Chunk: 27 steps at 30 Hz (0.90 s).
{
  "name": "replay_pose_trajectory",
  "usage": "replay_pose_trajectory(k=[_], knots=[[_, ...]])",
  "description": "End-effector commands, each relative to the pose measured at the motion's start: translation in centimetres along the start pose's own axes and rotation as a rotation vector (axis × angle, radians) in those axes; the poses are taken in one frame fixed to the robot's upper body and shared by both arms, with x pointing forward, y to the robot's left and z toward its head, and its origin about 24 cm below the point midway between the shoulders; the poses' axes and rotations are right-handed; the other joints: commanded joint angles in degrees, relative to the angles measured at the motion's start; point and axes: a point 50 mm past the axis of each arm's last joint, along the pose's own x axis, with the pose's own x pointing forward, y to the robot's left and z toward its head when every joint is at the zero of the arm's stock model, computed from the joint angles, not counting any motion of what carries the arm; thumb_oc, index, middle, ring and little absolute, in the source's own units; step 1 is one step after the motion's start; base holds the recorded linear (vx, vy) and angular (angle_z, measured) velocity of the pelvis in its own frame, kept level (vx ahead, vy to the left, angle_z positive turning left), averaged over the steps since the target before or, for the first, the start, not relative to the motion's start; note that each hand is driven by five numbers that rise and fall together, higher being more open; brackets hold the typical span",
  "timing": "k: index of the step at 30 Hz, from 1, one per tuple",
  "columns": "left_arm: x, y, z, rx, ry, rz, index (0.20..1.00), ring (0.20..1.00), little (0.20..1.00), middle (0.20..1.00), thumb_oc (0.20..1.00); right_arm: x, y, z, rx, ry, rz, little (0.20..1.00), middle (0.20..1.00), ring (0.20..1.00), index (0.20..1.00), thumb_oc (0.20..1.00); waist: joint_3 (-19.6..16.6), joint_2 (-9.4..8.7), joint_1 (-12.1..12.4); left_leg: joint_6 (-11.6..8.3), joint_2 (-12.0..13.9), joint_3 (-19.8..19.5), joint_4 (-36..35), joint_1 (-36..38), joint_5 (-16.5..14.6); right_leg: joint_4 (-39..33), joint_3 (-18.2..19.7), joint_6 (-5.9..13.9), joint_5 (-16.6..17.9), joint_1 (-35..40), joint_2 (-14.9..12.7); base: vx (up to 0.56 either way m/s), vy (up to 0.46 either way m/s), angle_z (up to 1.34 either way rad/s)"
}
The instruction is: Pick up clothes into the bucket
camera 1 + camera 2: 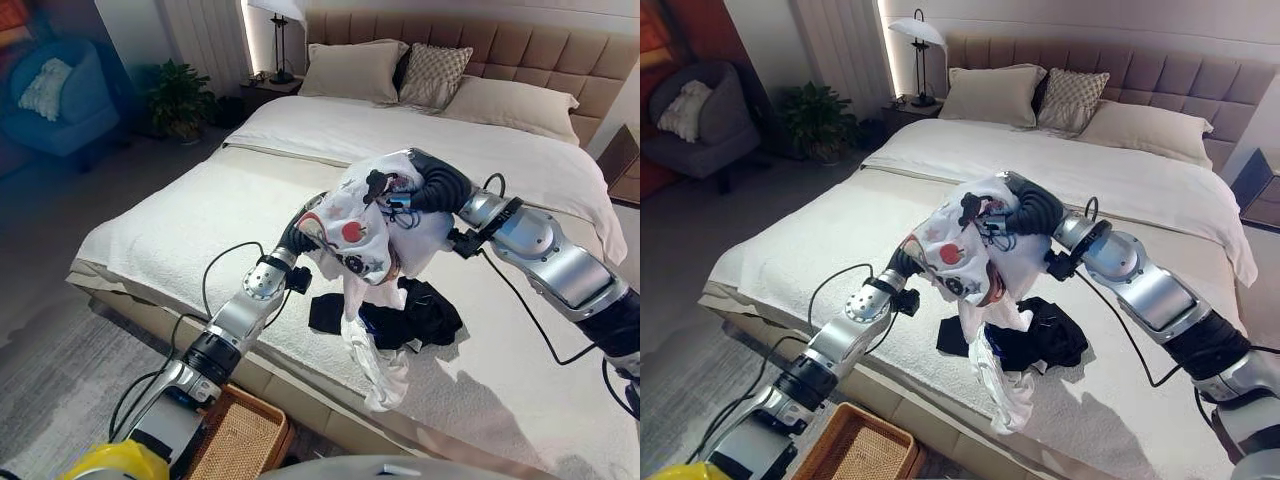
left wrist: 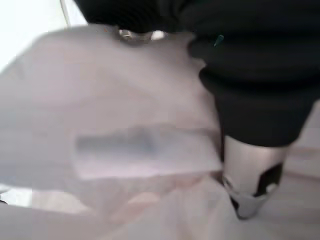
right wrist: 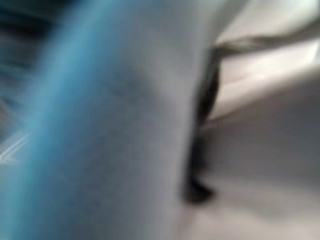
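A white garment with red and dark print (image 1: 350,225) hangs bunched above the bed, its tail (image 1: 375,365) drooping onto the bed near its edge. My right hand (image 1: 425,185) reaches in from the right, its fingers (image 1: 378,184) curled into the top of the cloth. From below on the left comes my left hand (image 1: 296,233), sunk into the garment. In the left wrist view the white cloth (image 2: 125,140) lies right against that hand. A black garment (image 1: 420,315) lies crumpled on the bed under the raised one. The wicker basket (image 1: 240,435) stands on the floor by the bed's near edge.
The bed (image 1: 180,220) has a cream cover, with pillows (image 1: 355,70) against the padded headboard. At the far left stand a blue armchair (image 1: 55,100), a plant (image 1: 180,100) and a lamp (image 1: 280,50) on a nightstand. Grey carpet (image 1: 60,370) lies left of the basket.
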Motion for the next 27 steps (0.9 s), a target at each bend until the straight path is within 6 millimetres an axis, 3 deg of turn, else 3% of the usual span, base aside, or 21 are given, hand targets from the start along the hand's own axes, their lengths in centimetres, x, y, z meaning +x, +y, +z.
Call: replay_pose_trajectory(k=[1, 5, 10, 11, 14, 15, 16, 17, 24, 25, 27], knots=[[1.6, -1.0, 2.6, -0.01, -0.087, -0.074, 1.0, 1.0, 1.0, 1.0, 1.0, 1.6, -0.3, 4.2, 0.079, -0.22, -0.003, 0.2, 0.2, 0.2, 0.2, 0.2, -3.32, -3.94, -0.39, 1.52, -2.35, 1.58, 1.29, 2.29, -4.31, 2.23, 0.24, 3.12, -0.39, 0.74, -2.84, 0.0, 0.0, 0.0], [1.3, -3.0, 3.5, -0.152, -0.098, -0.196, 1.0, 1.0, 1.0, 1.0, 1.0, 2.1, 0.9, 4.4, 0.136, -0.231, 0.055, 0.2, 0.2, 0.2, 0.2, 0.2, -3.28, -3.74, -0.43, 1.55, -2.3, 1.25, 0.92, 3.07, -4.6, 2.03, 0.18, 3.22, -0.63, 1.58, -2.94, 0.01, 0.002, 0.0], [1.0, -4.2, 4.5, -0.164, -0.088, -0.371, 1.0, 1.0, 1.0, 1.0, 1.0, 2.4, 1.7, 4.7, 0.182, -0.246, 0.092, 0.2, 0.2, 0.2, 0.2, 0.2, -3.54, -3.25, -0.58, 1.56, -2.45, 1.02, 0.93, 3.38, -4.67, 1.85, 0.11, 3.4, -0.58, 1.92, -3.03, 0.01, 0.002, 0.0], [-1.0, -3.2, 1.9, -0.223, 0.02, -0.445, 0.2, 0.2, 0.2, 0.2, 0.2, 2.3, 1.2, 4.7, 0.189, -0.25, 0.089, 0.2, 0.2, 0.2, 0.2, 0.2, -3.69, -3.15, -0.24, 1.53, -2.38, 1.16, 0.93, 3.37, -4.7, 1.66, 0.17, 3.41, -0.54, 1.92, -3.03, 0.0, 0.0, 0.0], [-2.3, -4.1, 2.0, -0.324, 0.049, -0.559, 0.2, 0.2, 0.2, 0.2, 0.2, 2.3, 1.6, 4.5, 0.234, -0.257, 0.094, 0.2, 0.2, 0.2, 0.2, 0.2, -3.88, -3.04, -0.08, 1.46, -2.33, 1.16, 0.93, 3.39, -4.71, 1.41, 0.23, 3.45, -0.5, 1.96, -3.02, 0.0, 0.0, -0.03], [-1.2, -5.6, 3.1, -0.364, 0.044, -0.592, 0.2, 0.2, 0.2, 0.2, 0.2, 2.8, 2.3, 4.3, 0.272, -0.268, 0.105, 0.2, 0.2, 0.2, 0.2, 0.2, -4.04, -2.95, -0.47, 1.42, -2.33, 1.16, 0.91, 3.36, -4.72, 1.44, 0.29, 3.49, -0.48, 1.88, -2.98, 0.0, 0.0, 0.0], [-0.6, -5.3, 3.6, -0.324, 0.026, -0.594, 0.2, 0.2, 0.2, 0.2, 0.2, 3.1, 2.8, 4.6, 0.269, -0.28, 0.112, 0.2, 0.2, 0.2, 0.2, 0.2, -4.13, -2.8, -0.81, 1.39, -2.32, 1.19, 0.95, 3.31, -4.64, 1.45, 0.47, 3.5, -0.48, 1.77, -2.92, -0.01, 0.002, 0.08], [-1.9, -4.8, 3.1, -0.394, 0.047, -0.612, 0.2, 0.2, 0.2, 0.2, 0.2, 2.6, 2.2, 4.4, 0.251, -0.272, 0.087, 0.2, 0.2, 0.2, 0.2, 0.2, -4.1, -2.63, -0.92, 1.46, -2.35, 1.12, 0.94, 3.27, -4.66, 1.37, 0.59, 3.48, -0.39, 1.7, -2.97, -0.01, 0.005, 0.06], [-3.1, -3.4, 1.1, -0.486, 0.096, -0.552, 0.2, 0.2, 0.2, 0.2, 0.2, 1.8, 0.7, 2.5, 0.181, -0.196, -0.027, 0.2, 0.2, 0.2, 0.2, 0.2, -4.2, -2.92, -0.48, 1.54, -2.4, 1.06, 0.86, 3.28, -4.67, 1.19, 0.66, 3.4, -0.27, 1.73, -2.96, 0.0, -0.001, -0.02], [-3.6, -2.9, 0.4, -0.532, 0.104, -0.5, 0.2, 0.2, 0.2, 0.2, 0.2, 1.4, 0.2, 2.0, 0.159, -0.177, -0.065, 0.344, 0.344, 0.344, 0.344, 0.344, -4.11, -3.04, -0.25, 1.6, -2.4, 1.01, 0.87, 3.27, -4.67, 1.18, 0.61, 3.38, -0.23, 1.72, -3.0, -0.01, -0.002, -0.04], [-3.9, -2.9, 0.1, -0.535, 0.108, -0.493, 0.2, 0.2, 0.2, 0.2, 0.2, 1.3, 0.2, 1.9, 0.149, -0.174, -0.068, 0.507, 0.507, 0.507, 0.507, 0.507, -4.12, -3.08, -0.14, 1.63, -2.45, 0.97, 0.87, 3.24, -4.71, 1.16, 0.63, 3.36, -0.21, 1.71, -3.01, 0.0, 0.0, 0.0]])
